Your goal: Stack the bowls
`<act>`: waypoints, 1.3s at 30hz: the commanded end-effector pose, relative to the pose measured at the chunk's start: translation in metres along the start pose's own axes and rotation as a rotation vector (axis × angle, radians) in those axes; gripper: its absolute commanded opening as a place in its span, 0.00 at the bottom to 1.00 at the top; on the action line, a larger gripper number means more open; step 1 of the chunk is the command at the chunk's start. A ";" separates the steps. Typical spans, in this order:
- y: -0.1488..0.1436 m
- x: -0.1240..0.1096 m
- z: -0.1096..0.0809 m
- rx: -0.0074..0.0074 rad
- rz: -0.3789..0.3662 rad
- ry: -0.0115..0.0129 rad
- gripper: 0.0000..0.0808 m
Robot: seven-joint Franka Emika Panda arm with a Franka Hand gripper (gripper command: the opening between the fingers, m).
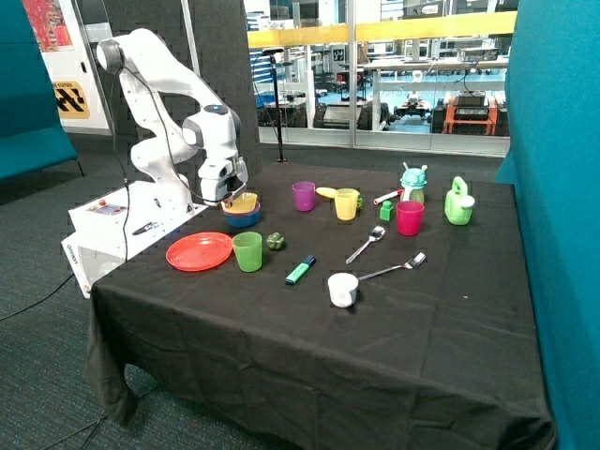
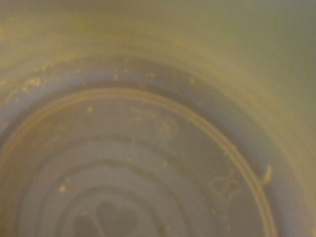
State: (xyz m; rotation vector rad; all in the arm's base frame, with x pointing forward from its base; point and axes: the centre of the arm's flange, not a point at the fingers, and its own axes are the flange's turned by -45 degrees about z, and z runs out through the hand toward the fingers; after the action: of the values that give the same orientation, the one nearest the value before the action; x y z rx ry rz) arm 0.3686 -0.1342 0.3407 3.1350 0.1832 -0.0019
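The bowls sit nested in one stack near the table's back edge, beside the robot base. A yellow bowl (image 1: 245, 201) is on top and a blue bowl (image 1: 243, 219) is at the bottom. Between them a thin purplish rim seems to show. My gripper (image 1: 229, 195) reaches down onto the stack at the yellow bowl's rim, on the side facing the robot base. The wrist view is filled by the yellow bowl's (image 2: 158, 118) inside, very close, with its ringed bottom. Whether the gripper holds the rim cannot be made out.
A red-orange plate (image 1: 199, 251) and a green cup (image 1: 247, 251) stand just in front of the stack. Purple (image 1: 304, 196), yellow (image 1: 346, 203), pink (image 1: 410, 217) and white (image 1: 342, 289) cups, a spoon, a fork, a green marker (image 1: 300, 270) and a green watering can (image 1: 458, 202) are spread across the black cloth.
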 end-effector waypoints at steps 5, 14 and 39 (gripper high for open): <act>-0.005 0.001 0.011 0.0011 -0.013 0.0013 0.00; -0.006 0.002 0.012 0.0011 -0.010 0.0013 0.00; -0.002 0.008 0.014 0.0011 -0.028 0.0013 0.85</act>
State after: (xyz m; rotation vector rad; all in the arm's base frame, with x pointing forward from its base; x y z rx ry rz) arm 0.3735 -0.1326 0.3278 3.1328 0.2100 0.0018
